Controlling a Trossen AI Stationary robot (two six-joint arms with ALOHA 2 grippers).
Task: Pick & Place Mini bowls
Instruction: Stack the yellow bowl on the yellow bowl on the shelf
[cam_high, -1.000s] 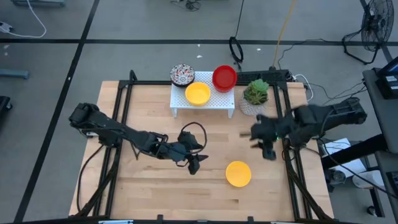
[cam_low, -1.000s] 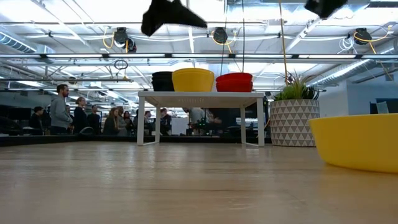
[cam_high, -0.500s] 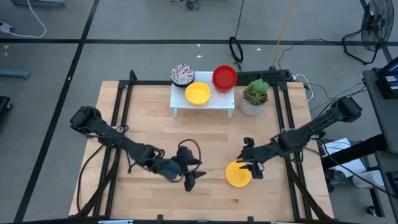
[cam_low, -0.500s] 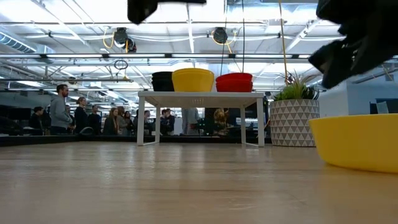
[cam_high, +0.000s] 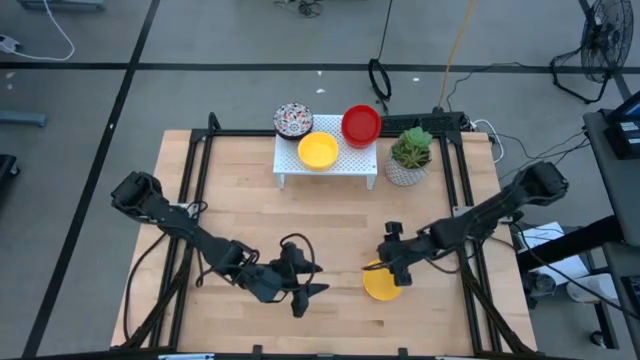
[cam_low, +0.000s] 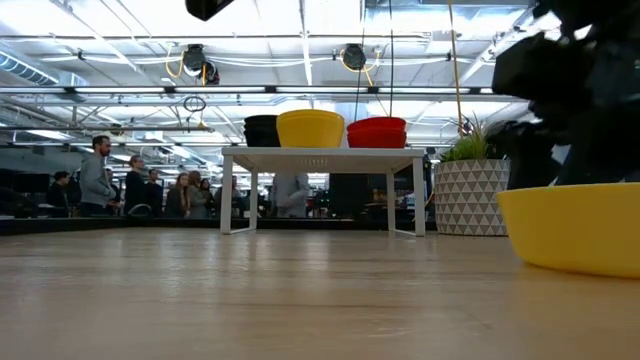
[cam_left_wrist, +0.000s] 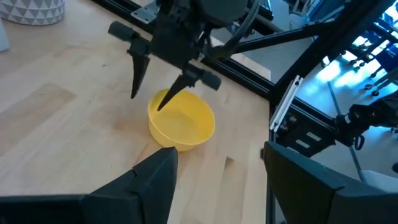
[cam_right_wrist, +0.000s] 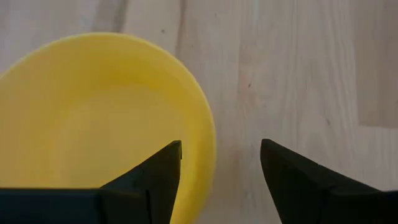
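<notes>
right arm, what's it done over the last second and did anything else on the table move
The right gripper swung from beside the potted plant across and down to the loose yellow bowl; its open fingers now straddle the rim, not yet closed. The left gripper drifted toward the table's near edge, open and empty. The yellow bowl itself and the three bowls on the white stand stayed put.

no readable text, label, brand, number or sign anywhere in these views.
</notes>
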